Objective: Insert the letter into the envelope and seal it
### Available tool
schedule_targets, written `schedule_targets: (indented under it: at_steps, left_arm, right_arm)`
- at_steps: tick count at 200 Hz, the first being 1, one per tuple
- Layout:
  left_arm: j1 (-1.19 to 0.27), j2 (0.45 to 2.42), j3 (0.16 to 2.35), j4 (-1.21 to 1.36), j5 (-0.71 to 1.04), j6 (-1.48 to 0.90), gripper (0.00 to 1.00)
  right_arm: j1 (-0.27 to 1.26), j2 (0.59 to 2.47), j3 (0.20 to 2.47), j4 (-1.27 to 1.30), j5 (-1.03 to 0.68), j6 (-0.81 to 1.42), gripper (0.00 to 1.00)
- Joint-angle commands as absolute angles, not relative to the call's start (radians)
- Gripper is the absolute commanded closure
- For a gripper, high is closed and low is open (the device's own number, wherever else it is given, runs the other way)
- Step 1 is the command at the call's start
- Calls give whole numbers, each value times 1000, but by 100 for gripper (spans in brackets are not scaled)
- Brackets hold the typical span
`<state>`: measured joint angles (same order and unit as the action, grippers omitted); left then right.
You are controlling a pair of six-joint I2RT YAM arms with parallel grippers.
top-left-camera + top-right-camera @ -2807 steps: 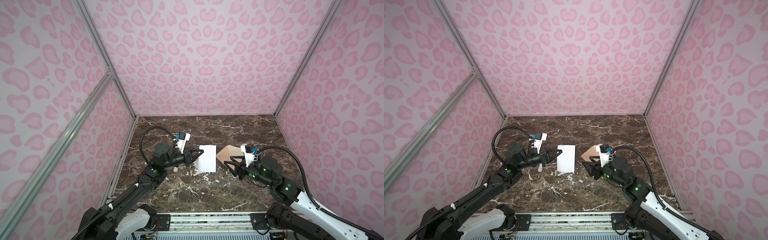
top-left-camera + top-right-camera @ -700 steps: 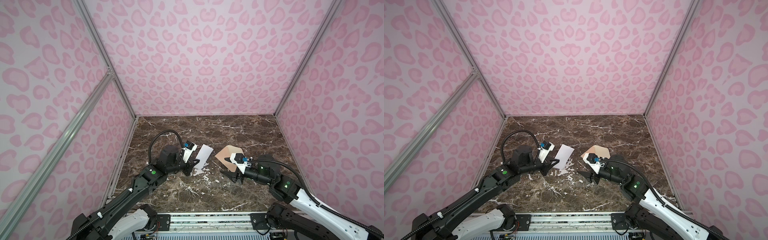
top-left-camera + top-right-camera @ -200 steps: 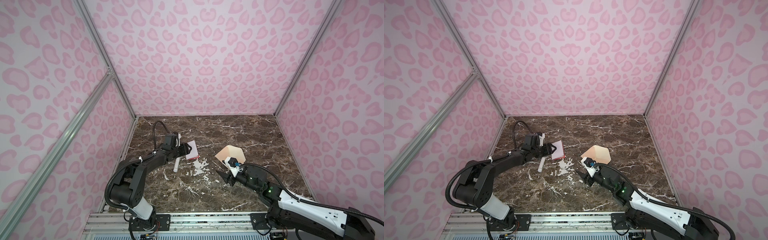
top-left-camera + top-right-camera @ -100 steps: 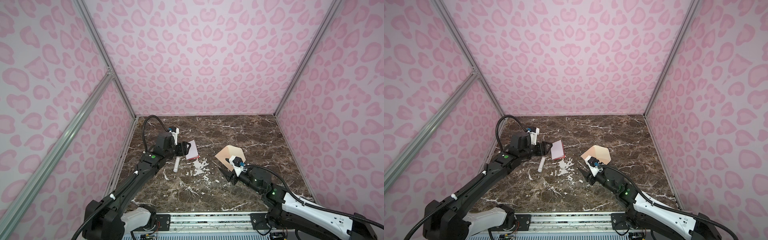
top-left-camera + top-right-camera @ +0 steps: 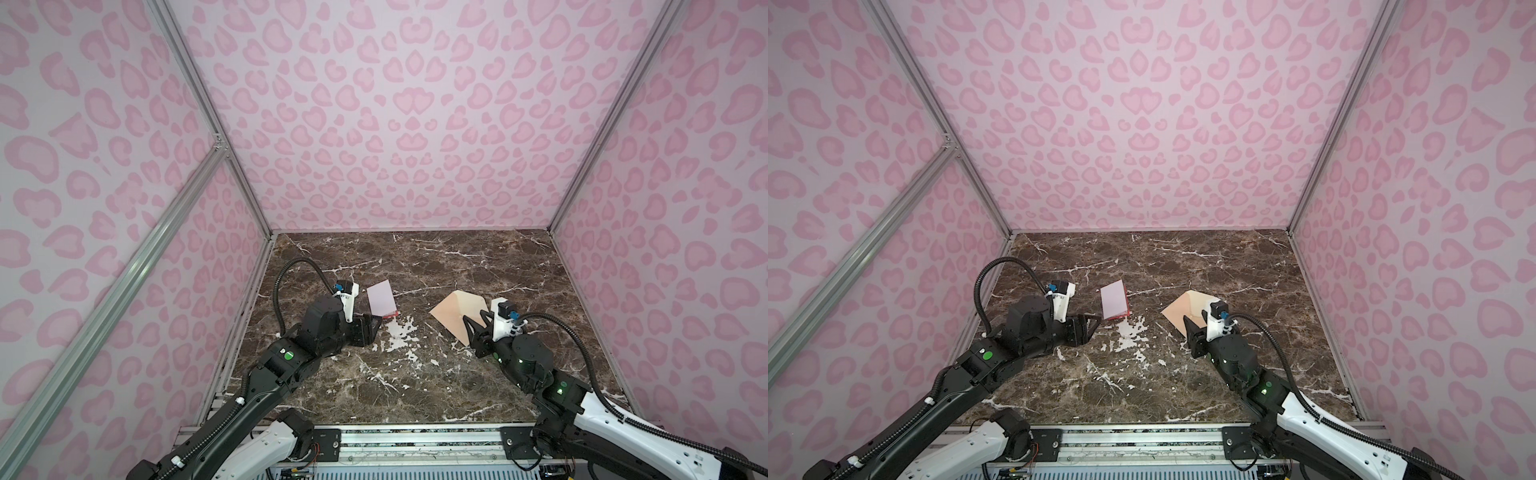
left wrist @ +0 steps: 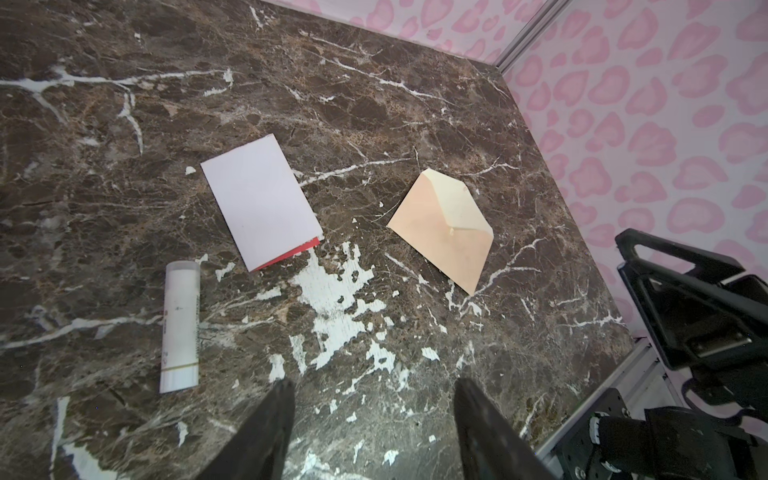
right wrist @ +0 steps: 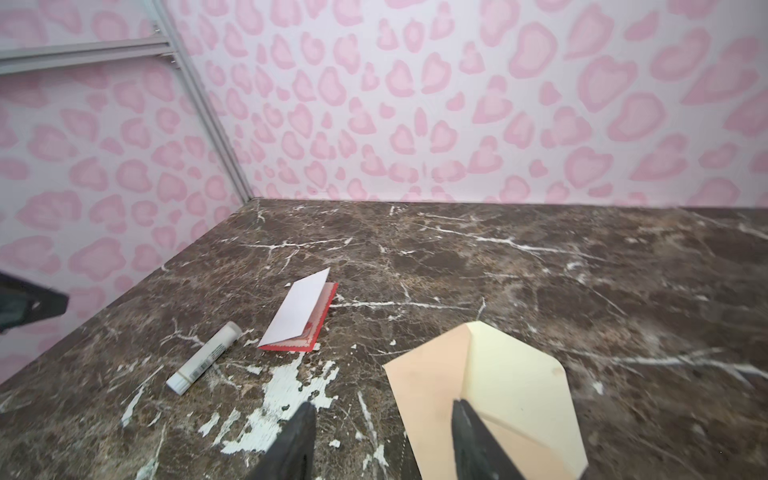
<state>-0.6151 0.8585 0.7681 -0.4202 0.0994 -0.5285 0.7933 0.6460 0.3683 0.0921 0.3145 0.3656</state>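
Observation:
The letter (image 5: 380,298) (image 5: 1113,301) (image 6: 262,203) (image 7: 299,309) is a folded card lying white face up on the marble, with a red edge showing. The peach-tan envelope (image 5: 455,309) (image 5: 1185,309) (image 6: 444,226) (image 7: 498,374) lies to its right with its flap open. My left gripper (image 5: 376,326) (image 5: 1094,322) (image 6: 372,380) hovers open just in front of the letter, holding nothing. My right gripper (image 5: 473,322) (image 5: 1190,324) (image 7: 382,405) is open at the envelope's near edge. One of its fingers (image 7: 469,432) is over the envelope and the other is over bare marble.
A white glue stick (image 6: 180,326) (image 7: 205,357) lies left of the letter; in both top views the left gripper hides it. Pink patterned walls with metal posts (image 5: 245,195) close in three sides. A metal rail (image 5: 415,440) runs along the front edge.
My left gripper has drawn back from the letter toward the front. My right gripper has moved right and back onto the envelope's near edge. The letter has been folded and lies further left; the envelope stays put.

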Motion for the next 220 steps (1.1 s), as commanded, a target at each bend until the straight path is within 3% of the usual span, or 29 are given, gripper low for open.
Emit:
schedule_targets:
  at_steps: [1,40,94,196,220]
  left_arm:
    - [-649,859,777,-420,81,-560,36]
    - [-745,858,770,-400,36,-591,37]
    - [-805,906,688,-225,59,-617,36]
    - [-809,1065,652,-55,116,-548,34]
    - [-809,1106,667,-37,128,-534,34]
  right_arm:
    - [736,632,382,-60,359,594,50]
    - [562,714,460,-237,193,791,50]
    - [326,1012,630,-386,-103,851,48]
    - [120,1291,704,-348,-239,745,44]
    - [85,1353,698,-256,-319,738,49]
